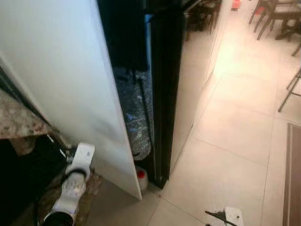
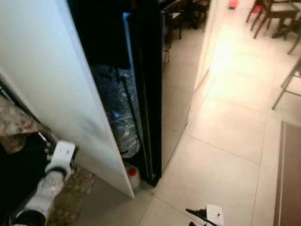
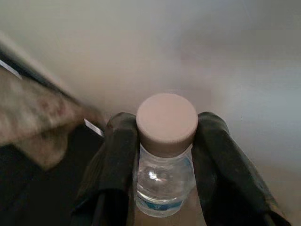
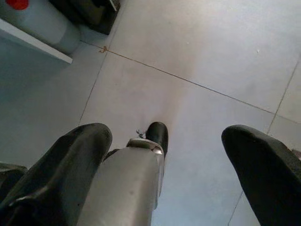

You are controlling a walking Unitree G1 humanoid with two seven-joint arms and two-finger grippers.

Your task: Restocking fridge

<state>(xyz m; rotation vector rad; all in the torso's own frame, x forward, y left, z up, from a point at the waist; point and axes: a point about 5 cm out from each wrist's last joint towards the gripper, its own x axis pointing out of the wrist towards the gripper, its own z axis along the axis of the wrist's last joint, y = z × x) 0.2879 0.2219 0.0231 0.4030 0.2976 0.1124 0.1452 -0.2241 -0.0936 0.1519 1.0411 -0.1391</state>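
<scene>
**Left gripper** (image 3: 164,155): closed on a water bottle (image 3: 165,179), its two black fingers (image 3: 120,150) clamped on either side of the neck just below the pale cap (image 3: 167,120). Holding at the neck keeps the bottle upright and leaves the body free to be set down on a shelf. The arm is low at the near left, close against the white panel beside the fridge, probably waiting to get round its edge.

**Right gripper** (image 4: 164,174): fingers spread wide, nothing between them, pointed down at the tiled floor (image 4: 197,56). It hangs idle at the near right, presumably free to handle the door.

**Water bottle**: clear, with liquid visible below the neck and a blue band of label lower down. It is outside the fridge, not yet stocked.

**Fridge**: door shut; the gap between the fridge and the white panel is narrow. The gap is dim; a crinkled, foil-like bundle (image 2: 115,113) stands in the lower part, though the poor light leaves its contents uncertain.

**Floor container** (image 1: 140,178): a pale jug with a red cap, on the floor at the foot of the panel.

**Granite counter** (image 1: 19,120): left of the panel, speckled edge visible.
</scene>
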